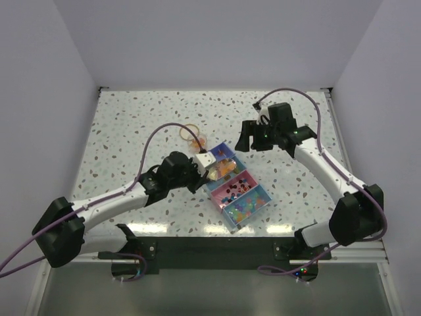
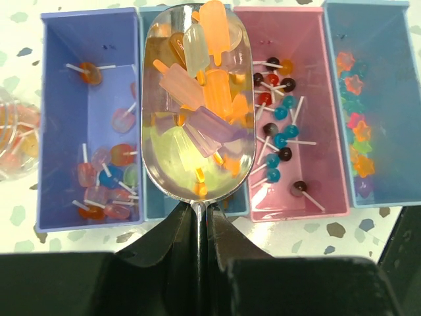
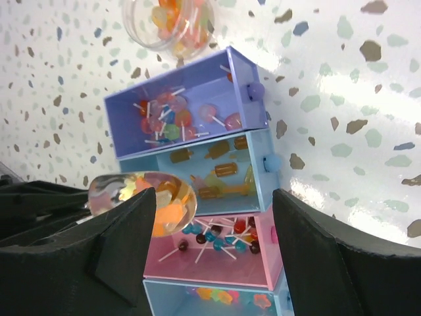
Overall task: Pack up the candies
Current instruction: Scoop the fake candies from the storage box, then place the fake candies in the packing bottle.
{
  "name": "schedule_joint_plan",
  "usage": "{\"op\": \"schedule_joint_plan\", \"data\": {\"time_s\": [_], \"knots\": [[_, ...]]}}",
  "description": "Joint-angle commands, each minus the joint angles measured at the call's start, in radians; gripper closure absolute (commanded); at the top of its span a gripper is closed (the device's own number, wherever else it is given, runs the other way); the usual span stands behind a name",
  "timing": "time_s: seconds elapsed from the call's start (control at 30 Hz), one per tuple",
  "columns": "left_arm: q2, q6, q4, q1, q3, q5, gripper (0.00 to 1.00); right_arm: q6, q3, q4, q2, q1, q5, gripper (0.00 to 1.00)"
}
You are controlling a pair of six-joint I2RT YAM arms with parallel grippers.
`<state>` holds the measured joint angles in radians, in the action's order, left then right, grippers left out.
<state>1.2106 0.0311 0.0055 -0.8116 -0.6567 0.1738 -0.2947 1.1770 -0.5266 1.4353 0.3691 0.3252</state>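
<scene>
My left gripper (image 2: 197,210) is shut on the thin handle of a shiny metal scoop (image 2: 197,99). The scoop is heaped with orange, pink and clear ice-lolly-shaped candies (image 2: 214,85) and hangs over the light blue compartment of the box (image 2: 59,39). In the top view the left gripper (image 1: 200,172) sits at the box's left edge (image 1: 217,197). The other compartments hold small lollipop candies (image 2: 279,125) and star-shaped candies (image 2: 358,145). My right gripper (image 1: 253,141) is open and empty, raised to the upper right of the box. The right wrist view shows its jaws (image 3: 216,197) spread wide, looking down on the scoop (image 3: 141,197).
A small clear round jar (image 1: 195,139) with more sweets stands just beyond the box's purple end; it also shows in the right wrist view (image 3: 168,20) and in the left wrist view (image 2: 13,141). The speckled tabletop (image 1: 131,125) is walled on three sides.
</scene>
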Motion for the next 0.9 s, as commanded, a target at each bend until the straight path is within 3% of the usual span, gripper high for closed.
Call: {"op": "schedule_joint_plan", "data": {"time_s": [0.0, 0.5, 0.87], "knots": [[-0.029, 0.029, 0.039, 0.043, -0.052, 0.013, 1.0, 0.011, 0.073, -0.022, -0.067, -0.007, -0.003, 0.25], [0.038, 0.151, -0.13, 0.304, -0.188, 0.013, 1.0, 0.06, 0.053, -0.061, -0.142, -0.03, -0.012, 0.25], [0.179, 0.237, -0.199, 0.399, -0.271, -0.017, 1.0, 0.094, 0.009, -0.052, -0.171, -0.044, -0.025, 0.24]]}}
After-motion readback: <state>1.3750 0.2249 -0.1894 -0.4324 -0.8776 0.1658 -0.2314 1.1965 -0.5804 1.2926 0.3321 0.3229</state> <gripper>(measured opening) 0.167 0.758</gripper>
